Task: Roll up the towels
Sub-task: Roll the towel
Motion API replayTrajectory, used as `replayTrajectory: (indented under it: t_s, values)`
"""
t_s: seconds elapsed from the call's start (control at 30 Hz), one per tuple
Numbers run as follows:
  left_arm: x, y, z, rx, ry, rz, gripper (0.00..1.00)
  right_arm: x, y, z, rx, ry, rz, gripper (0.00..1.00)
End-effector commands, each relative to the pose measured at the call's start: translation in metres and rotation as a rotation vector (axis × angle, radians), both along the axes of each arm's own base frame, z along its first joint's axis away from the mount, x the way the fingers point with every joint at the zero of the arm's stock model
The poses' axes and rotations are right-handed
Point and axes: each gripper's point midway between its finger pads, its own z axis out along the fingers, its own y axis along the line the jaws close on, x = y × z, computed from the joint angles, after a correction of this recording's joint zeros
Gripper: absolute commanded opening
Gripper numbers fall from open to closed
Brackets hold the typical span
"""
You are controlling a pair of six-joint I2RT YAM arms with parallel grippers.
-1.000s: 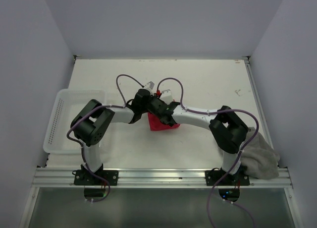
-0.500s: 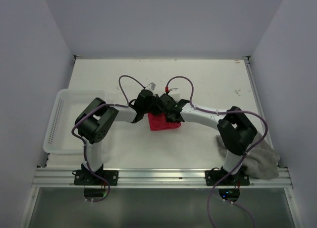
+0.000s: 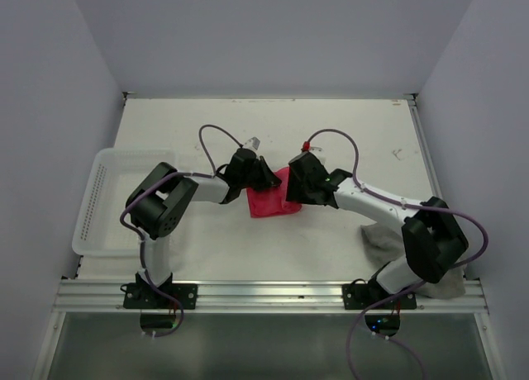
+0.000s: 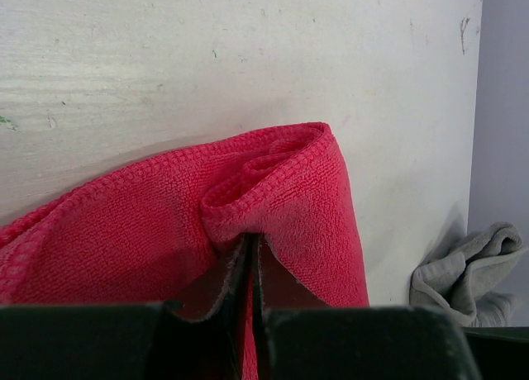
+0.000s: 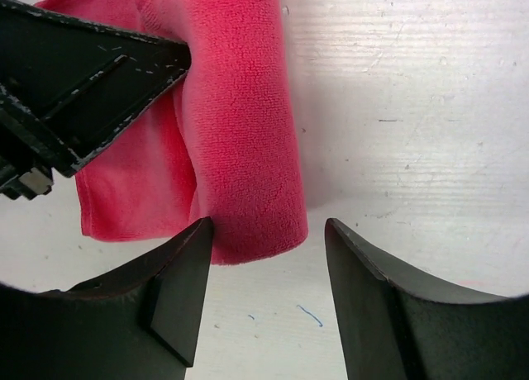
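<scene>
The pink-red towel [image 3: 269,202] lies partly rolled at the table's middle, its rolled edge [image 5: 244,132] on the right. My left gripper [image 3: 261,176] is shut on a fold of that towel [image 4: 273,190], its jaws pinched together at the cloth [image 4: 250,246]. My right gripper [image 3: 293,197] stands open [image 5: 269,227] just short of the roll's near end, and its left fingertip [image 5: 194,239] touches the cloth. The left gripper's dark finger [image 5: 91,74] crosses the towel in the right wrist view. The grey towel [image 3: 380,234] lies crumpled at the front right, partly under my right arm.
A white perforated basket [image 3: 97,200] stands at the table's left edge. Grey walls close in the table on three sides. The grey towel [image 4: 467,268] also shows at the right edge of the left wrist view.
My right gripper has opened and let go of the pink-red towel, drawing back to the right. Its arm has swung out over the grey towel. The left gripper stays pinched on the pink-red towel.
</scene>
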Motion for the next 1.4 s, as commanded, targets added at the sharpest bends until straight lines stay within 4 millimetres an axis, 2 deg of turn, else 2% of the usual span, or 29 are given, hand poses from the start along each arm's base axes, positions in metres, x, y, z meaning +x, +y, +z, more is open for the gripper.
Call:
replayTrajectory:
  t_s: [0.0, 0.23, 0.37, 0.5, 0.57, 0.67, 0.7, 0.77, 0.8, 0.87, 0.9, 0.97, 1.0, 1.03, 1.1, 1.37]
  values:
    - [-0.001, 0.018, -0.023, 0.111, 0.024, 0.030, 0.08, -0.003, 0.013, -0.002, 0.128, 0.021, 0.009, 0.60]
    - [0.000, 0.019, -0.020, 0.121, 0.019, 0.031, 0.08, -0.003, 0.023, -0.017, 0.209, 0.015, 0.028, 0.60]
    - [0.001, 0.022, -0.019, 0.139, 0.011, 0.034, 0.08, -0.005, 0.024, -0.021, 0.217, 0.014, 0.036, 0.48]
    - [0.003, 0.025, -0.015, 0.141, 0.002, 0.039, 0.08, -0.007, 0.021, -0.027, 0.210, 0.013, 0.045, 0.28]
    - [0.005, 0.022, -0.007, 0.127, -0.027, 0.024, 0.08, -0.006, 0.020, -0.027, 0.199, 0.006, 0.054, 0.22]
    - [0.009, 0.019, 0.020, 0.094, -0.104, 0.016, 0.08, -0.004, 0.013, -0.026, 0.150, -0.013, 0.069, 0.11]
    - [0.011, 0.020, 0.032, 0.086, -0.128, 0.018, 0.09, -0.001, 0.011, -0.022, 0.131, -0.032, 0.069, 0.09]
    - [0.015, 0.021, 0.044, 0.110, -0.152, 0.015, 0.10, -0.002, 0.004, -0.020, 0.062, -0.043, 0.090, 0.04]
    - [0.017, 0.023, 0.054, 0.116, -0.171, 0.024, 0.11, 0.005, 0.002, -0.012, 0.031, -0.077, 0.080, 0.01]
    - [0.019, 0.025, 0.061, 0.137, -0.183, 0.024, 0.12, 0.001, 0.001, -0.010, -0.032, -0.075, 0.114, 0.00]
    - [0.019, 0.027, 0.065, 0.145, -0.188, 0.028, 0.12, 0.005, 0.005, -0.002, -0.048, -0.093, 0.119, 0.00]
    - [0.019, 0.030, 0.071, 0.153, -0.201, 0.033, 0.12, 0.003, 0.000, -0.003, -0.154, -0.100, 0.139, 0.00]
    - [0.018, 0.030, 0.072, 0.154, -0.202, 0.032, 0.12, 0.006, 0.006, 0.006, -0.175, -0.123, 0.148, 0.00]
    - [0.017, 0.030, 0.072, 0.150, -0.200, 0.029, 0.12, 0.004, 0.004, 0.004, -0.244, -0.130, 0.160, 0.00]
    - [0.015, 0.028, 0.077, 0.130, -0.201, 0.023, 0.12, 0.006, 0.011, 0.011, -0.275, -0.153, 0.169, 0.00]
    - [0.004, 0.020, 0.080, 0.037, -0.173, 0.008, 0.13, 0.002, 0.024, 0.007, -0.476, -0.208, 0.185, 0.00]
